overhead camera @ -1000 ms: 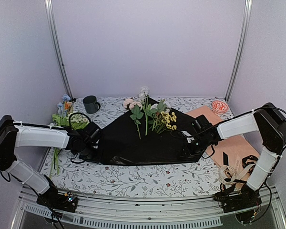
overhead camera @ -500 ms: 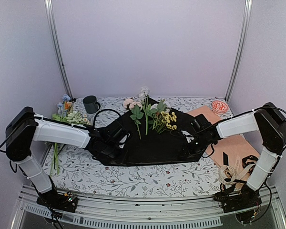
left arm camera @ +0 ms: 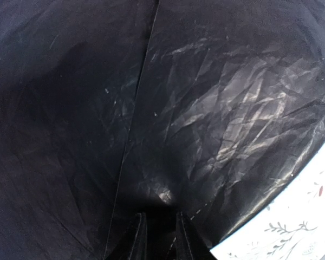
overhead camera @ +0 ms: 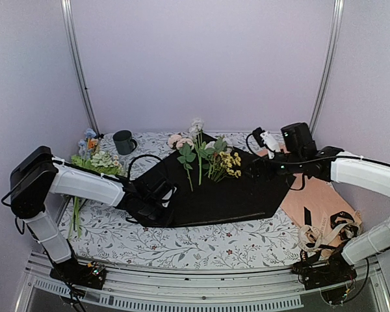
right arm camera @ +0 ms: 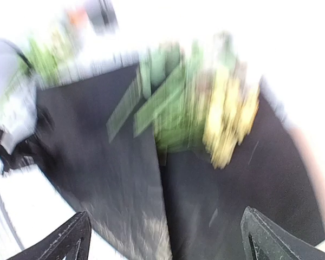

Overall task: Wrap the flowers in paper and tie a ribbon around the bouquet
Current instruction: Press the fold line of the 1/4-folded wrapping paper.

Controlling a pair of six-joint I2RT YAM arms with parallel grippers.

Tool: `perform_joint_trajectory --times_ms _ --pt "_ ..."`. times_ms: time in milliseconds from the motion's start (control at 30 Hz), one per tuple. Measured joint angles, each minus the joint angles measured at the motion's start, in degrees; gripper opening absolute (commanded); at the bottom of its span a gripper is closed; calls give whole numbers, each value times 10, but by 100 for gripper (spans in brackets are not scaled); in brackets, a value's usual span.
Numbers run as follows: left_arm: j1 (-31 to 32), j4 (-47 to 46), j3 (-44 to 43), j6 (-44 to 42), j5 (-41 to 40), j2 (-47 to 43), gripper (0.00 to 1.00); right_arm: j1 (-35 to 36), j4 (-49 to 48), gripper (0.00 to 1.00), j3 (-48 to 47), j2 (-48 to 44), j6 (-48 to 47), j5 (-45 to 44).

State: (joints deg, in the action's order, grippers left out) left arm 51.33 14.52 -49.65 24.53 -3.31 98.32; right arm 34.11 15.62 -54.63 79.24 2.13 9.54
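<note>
Paper (overhead camera: 234,195), edge gripped in left hand (overhead camera: 160,194)

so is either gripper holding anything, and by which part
The left gripper seems to pinch the thin glossy black paper sheet by its folded-over left corner; the right gripper is open and holds nothing.
</note>
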Motion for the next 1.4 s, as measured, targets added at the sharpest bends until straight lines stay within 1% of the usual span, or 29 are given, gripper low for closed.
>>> perform_joint_trajectory --times_ms 67,133,167,200,233,267,333,367,400,500,600,700,833,967,1100,1267,1400 --pt "0 -4 2 1 1 -1 20 0 -69 99 13 -72 -37 -16" --pt "0 -5 3 1 2 -1 20 0 -189 100 63 -158 -66 -29" --pt "0 -5 3 1 2 -1 20 0 -251 96 98 -197 -70 -33" --pt "0 -5 3 1 3 -1 20 -3 -329 86 144 -236 -73 -29" --pt "0 -5 3 1 3 -1 20 -8 -371 69 170 -256 -70 -17" --pt "0 -6 3 1 3 -1 20 -11 -392 51 179 -259 -68 2" --pt "0 -6 3 1 4 -1 20 -17 -391 16 163 -223 -45 48" --pt "0 -6 3 2 4 -1 20 -19 -376 5 141 -190 -30 68" --pt "0 -7 4 2 4 -1 20 -18 -351 1 114 -153 -14 93" --pt "0 -12 7 2 5 -2 20 8 -276 0 52 -38 31 133" --pt "0 -17 10 2 5 -3 20 63 -202 0 31 63 61 164" --pt "0 -26 17 4 5 -6 20 106 -136 0 3 148 86 209" --pt "0 -37 24 5 7 -9 20 123 -65 0 -67 238 102 269" --pt "0 -45 29 -2 11 -11 21 127 -23 0 -131 298 99 301" --pt "0 -57 28 -26 15 -5 21 128 4 0 -168 358 94 316" --pt "0 -68 15 -50 18 11 20 128 28 0 -173 409 96 320" --pt "0 -71 17 -61 18 11 20 126 21 0 -167 406 105 322"
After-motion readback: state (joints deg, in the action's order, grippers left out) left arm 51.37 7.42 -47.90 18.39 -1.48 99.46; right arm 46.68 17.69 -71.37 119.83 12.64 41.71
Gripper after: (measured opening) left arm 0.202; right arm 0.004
